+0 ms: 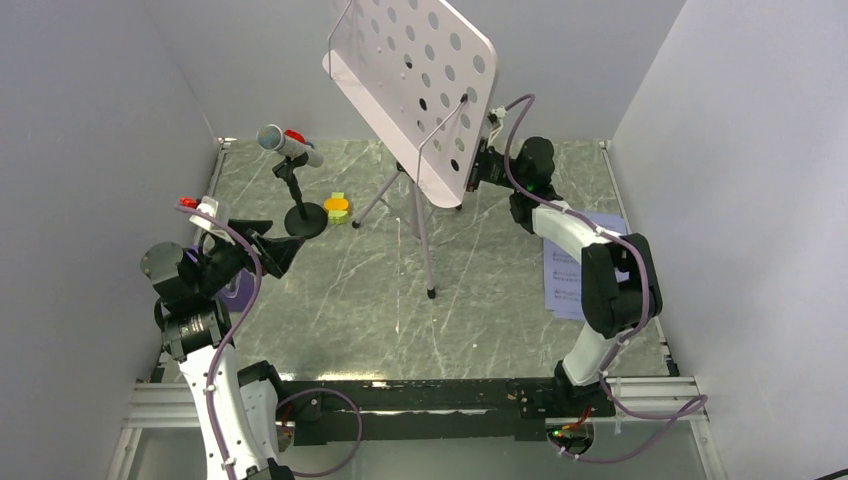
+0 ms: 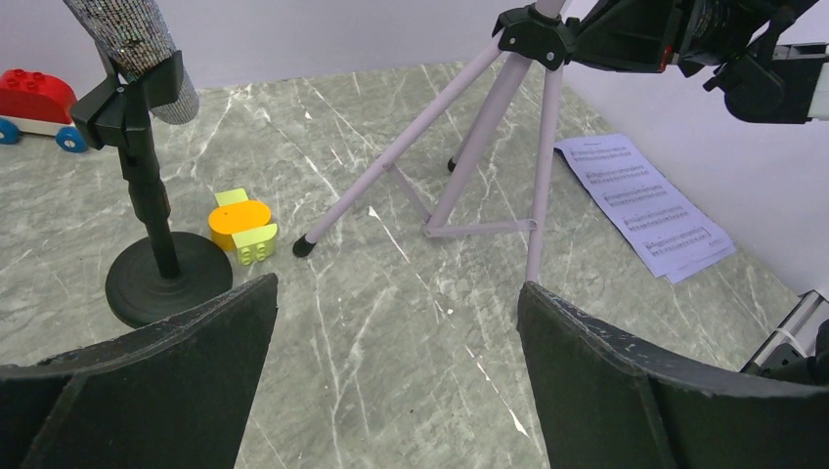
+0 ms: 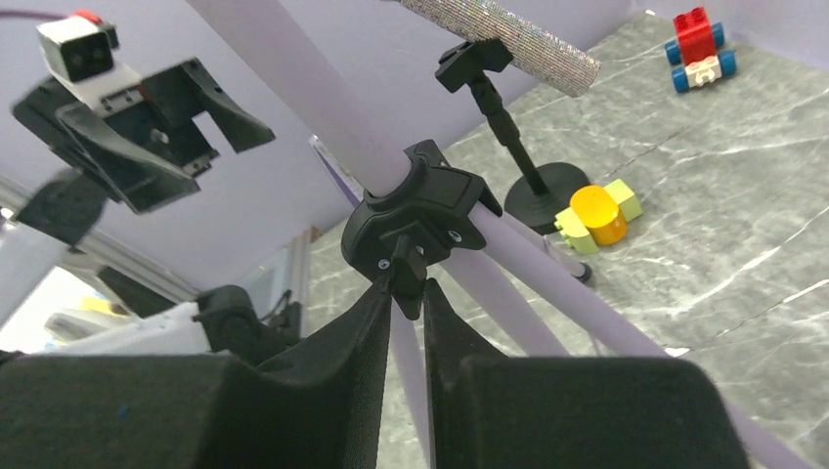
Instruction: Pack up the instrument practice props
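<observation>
The pale perforated music stand stands on tripod legs mid-table. My right gripper is at its pole behind the desk; in the right wrist view the gripper is shut on the black knob of the stand's collar. My left gripper is open and empty over bare table, just front-left of the silver microphone on its black round base. The orange-and-yellow-green block lies beside that base. White sheet-music pages lie at the right. A purple shape is mostly hidden behind my left arm.
A red toy car sits at the back left behind the microphone. White walls close in the left, back and right sides. An aluminium rail runs along the near edge.
</observation>
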Motion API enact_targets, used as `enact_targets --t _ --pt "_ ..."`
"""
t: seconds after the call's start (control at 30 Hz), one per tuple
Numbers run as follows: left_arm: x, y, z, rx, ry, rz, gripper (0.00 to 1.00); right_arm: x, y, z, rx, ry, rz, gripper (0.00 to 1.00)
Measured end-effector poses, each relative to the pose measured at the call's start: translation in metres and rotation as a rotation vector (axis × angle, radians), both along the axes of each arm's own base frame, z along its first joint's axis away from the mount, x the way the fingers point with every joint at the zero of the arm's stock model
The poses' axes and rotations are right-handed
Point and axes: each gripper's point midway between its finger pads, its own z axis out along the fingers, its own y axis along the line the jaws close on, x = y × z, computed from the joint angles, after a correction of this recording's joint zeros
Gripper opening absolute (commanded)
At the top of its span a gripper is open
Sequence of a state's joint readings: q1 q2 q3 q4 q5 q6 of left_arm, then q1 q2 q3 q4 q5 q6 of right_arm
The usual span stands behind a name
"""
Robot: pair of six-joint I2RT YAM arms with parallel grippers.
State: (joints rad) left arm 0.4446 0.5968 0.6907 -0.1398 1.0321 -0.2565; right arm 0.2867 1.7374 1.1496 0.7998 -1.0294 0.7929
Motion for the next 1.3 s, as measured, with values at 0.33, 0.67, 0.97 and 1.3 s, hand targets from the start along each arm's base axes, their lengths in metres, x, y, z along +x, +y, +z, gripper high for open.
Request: enact_targets --t 0.33,0.67,0.97,1.3 --pt "-0.002 -0.001 0.001 0.007 -0.008 0.000 0.97 -0.003 0.011 0.000 -0.098 -0.205 -0.014 0.09" --pt "-0.001 0.000 0.000 0.004 -0.002 0.000 0.96 0.005 0.007 -0.002 -0.251 -0.509 -0.032 0.00" --pt "0.004 0.002 -0.007 -0.014 0.035 0.002 0.96 0.024 0.004 -0.001 -0.469 -0.910 -0.009 0.00" --pt "0.005 0.004 -0.009 -0.017 0.046 0.010 0.96 0.032 0.001 0.000 -0.668 -1.473 0.009 0.03"
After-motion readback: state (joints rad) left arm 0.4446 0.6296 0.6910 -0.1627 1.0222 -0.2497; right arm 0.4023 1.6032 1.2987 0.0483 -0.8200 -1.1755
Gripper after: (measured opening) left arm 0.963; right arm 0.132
